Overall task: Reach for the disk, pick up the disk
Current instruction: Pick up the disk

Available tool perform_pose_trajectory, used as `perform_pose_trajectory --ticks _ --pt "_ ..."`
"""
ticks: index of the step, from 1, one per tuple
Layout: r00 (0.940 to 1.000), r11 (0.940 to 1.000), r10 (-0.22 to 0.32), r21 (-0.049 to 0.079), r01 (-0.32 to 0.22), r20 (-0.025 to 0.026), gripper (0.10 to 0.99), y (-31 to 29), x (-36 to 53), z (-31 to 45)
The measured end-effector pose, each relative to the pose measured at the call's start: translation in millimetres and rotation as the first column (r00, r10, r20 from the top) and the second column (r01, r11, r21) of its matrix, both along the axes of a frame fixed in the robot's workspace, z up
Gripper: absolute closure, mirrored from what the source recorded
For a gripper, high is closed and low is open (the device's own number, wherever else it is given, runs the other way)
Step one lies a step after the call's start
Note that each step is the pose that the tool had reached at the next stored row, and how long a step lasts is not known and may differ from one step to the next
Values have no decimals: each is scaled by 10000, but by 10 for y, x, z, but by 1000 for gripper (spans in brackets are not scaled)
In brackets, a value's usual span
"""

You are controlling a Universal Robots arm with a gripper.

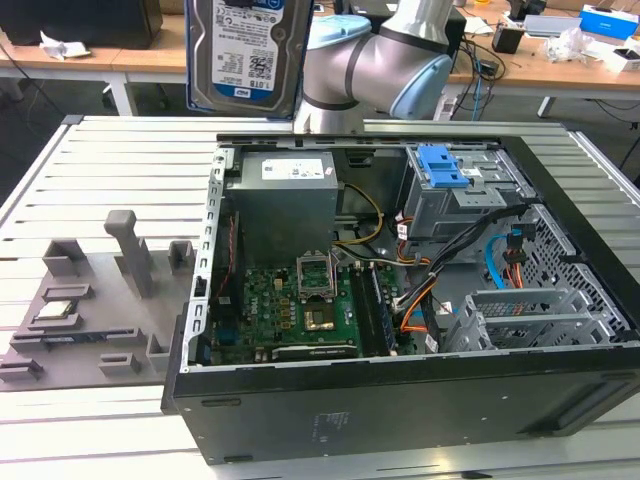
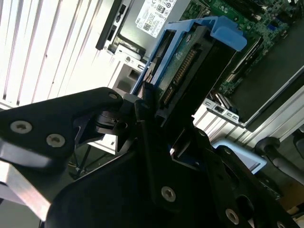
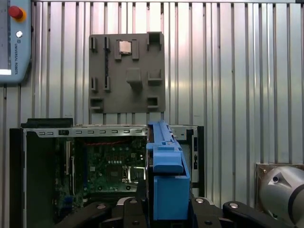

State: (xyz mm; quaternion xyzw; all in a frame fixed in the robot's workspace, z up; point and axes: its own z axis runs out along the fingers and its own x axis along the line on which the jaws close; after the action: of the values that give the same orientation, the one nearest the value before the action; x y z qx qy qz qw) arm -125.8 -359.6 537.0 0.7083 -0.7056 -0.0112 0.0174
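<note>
Gripper sits right up against the wrist cams, black fingers clamped tight on the disk w/ no gap showing. Disk hangs in the air, well above the tabletop and clear of the computer case. In the exterior view it's upright at the top edge, label side facing out, just beside the arm on the exterior view's left. In the first wrist view it shows edge-on, blue bracket toward the cam, w/ the open case below it. In the second wrist view its connector end faces up toward the gripper.

Case lies on its side, lid off, green motherboard exposed, grey power supply behind it. Drive cage w/ blue latch sits in the far corner on the exterior view's right. Grey holder tray rests on the tabletop just beside the case, on the exterior view's left, w/ a small silver chip seated in one pocket.
</note>
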Motion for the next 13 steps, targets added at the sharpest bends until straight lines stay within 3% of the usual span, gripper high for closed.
perform_pose_trajectory --ticks 9,13 --pt "10000 10000 1 0 -1 0 722 0 226 0" --pt "10000 10000 0 -1 0 -1 722 0 367 0"
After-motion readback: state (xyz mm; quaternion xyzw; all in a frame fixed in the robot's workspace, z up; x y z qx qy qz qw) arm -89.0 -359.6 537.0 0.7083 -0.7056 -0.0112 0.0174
